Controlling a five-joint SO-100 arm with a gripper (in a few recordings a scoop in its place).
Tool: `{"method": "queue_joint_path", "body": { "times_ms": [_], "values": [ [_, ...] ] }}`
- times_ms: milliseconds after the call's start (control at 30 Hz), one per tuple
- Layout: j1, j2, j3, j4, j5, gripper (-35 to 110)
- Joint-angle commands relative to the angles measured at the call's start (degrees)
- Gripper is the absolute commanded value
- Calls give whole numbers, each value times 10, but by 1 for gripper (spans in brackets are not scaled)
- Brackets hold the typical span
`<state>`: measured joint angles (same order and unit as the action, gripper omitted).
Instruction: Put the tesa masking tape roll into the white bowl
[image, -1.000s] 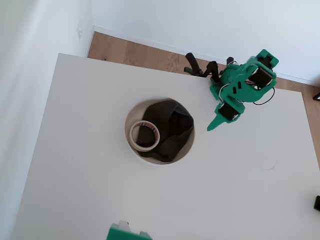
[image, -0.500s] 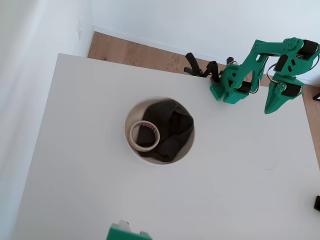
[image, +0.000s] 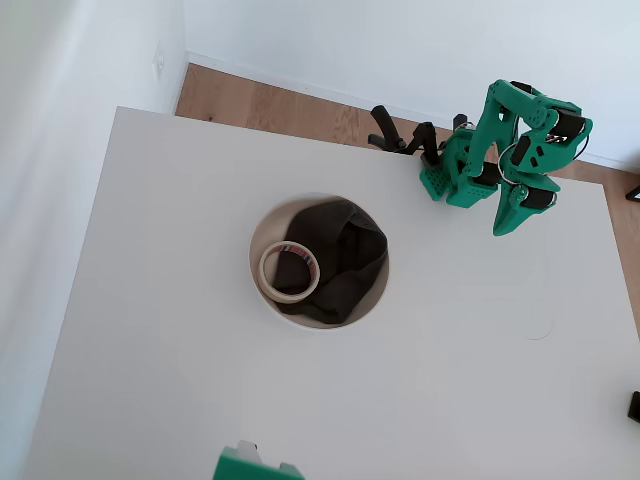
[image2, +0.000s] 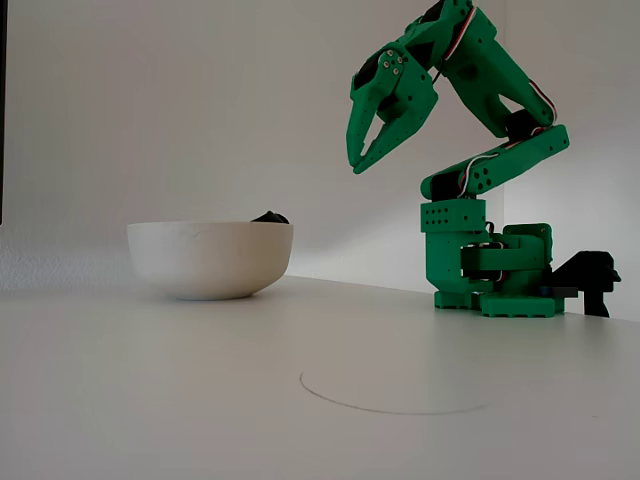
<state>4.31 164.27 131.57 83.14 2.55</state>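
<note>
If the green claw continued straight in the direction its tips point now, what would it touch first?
Most likely the bare white table. In the fixed view the green claw hangs high and points steeply downward, right of the large round white bowl; in the overhead view its tips are above empty tabletop. Depth is uncertain.

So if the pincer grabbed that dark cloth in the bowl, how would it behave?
The dark cloth looks crumpled and soft, so it would probably sag limply. The tape roll rests on it inside the white bowl, so lifting it would likely shift the roll.

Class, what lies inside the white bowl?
In the bowl: a dark cloth with the tape roll on it. The cloth hides most of the bowl's bottom.
</note>
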Motion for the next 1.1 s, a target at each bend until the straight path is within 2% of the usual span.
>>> {"method": "queue_joint_path", "body": {
  "times_ms": [0,300,733,1067],
  "values": [
    [7,38,68,-38,1,-8],
    [-10,111,190,-71,4,-8],
    [-12,300,290,-24,6,-8],
    [-14,300,342,-33,7,-8]
  ]
}}
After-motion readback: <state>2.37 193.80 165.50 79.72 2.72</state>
